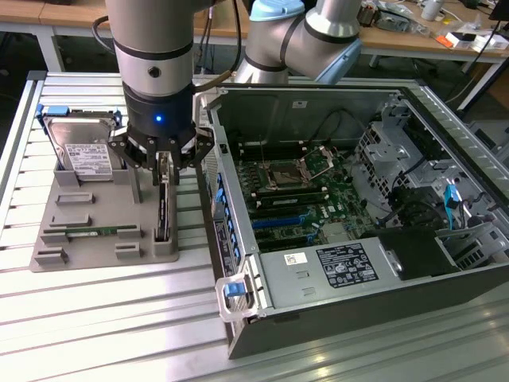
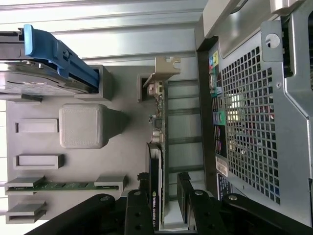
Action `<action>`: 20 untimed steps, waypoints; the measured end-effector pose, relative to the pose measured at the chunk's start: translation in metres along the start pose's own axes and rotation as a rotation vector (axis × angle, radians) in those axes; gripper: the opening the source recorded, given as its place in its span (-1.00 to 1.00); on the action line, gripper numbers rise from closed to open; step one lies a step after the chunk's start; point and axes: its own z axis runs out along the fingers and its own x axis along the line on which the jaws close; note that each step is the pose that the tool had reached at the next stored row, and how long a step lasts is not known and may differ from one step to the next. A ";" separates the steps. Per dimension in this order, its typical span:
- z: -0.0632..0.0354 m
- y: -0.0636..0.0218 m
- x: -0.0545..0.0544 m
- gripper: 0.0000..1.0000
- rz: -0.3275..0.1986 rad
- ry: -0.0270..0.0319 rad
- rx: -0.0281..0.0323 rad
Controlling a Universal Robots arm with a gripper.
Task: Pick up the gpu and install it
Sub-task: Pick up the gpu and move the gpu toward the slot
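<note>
The gpu [image 1: 161, 213] is a slim dark card standing on edge in a slot of the grey holder [image 1: 87, 199], at the side nearest the computer case. In the wrist view the gpu [image 2: 157, 147] shows its silver end bracket at the far end. My gripper [image 1: 164, 165] is lowered over the card's top edge and stands open. In the wrist view the gripper [image 2: 164, 208] straddles the card, one of its black fingers [image 2: 139, 210] on each side, with a gap showing on the case side. Nothing is held.
The open computer case [image 1: 334, 199] lies at the exterior view's right, its perforated wall [image 2: 259, 122] close beside the card. The holder also carries a silver hard drive [image 1: 79, 147] with a blue bracket [image 2: 58, 54] and a green memory stick [image 1: 91, 231].
</note>
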 end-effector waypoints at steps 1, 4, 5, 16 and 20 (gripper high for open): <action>0.0008 0.0000 0.000 -0.28 0.000 -0.0001 -0.0001; 0.0024 -0.0001 0.000 -0.28 0.000 0.0000 0.0000; 0.0035 -0.0002 0.000 -0.28 0.000 -0.0001 0.0000; 0.0133 -0.0018 0.003 -0.28 0.000 -0.0001 -0.0001; 0.0222 -0.0023 0.003 -0.28 0.000 0.0000 0.0000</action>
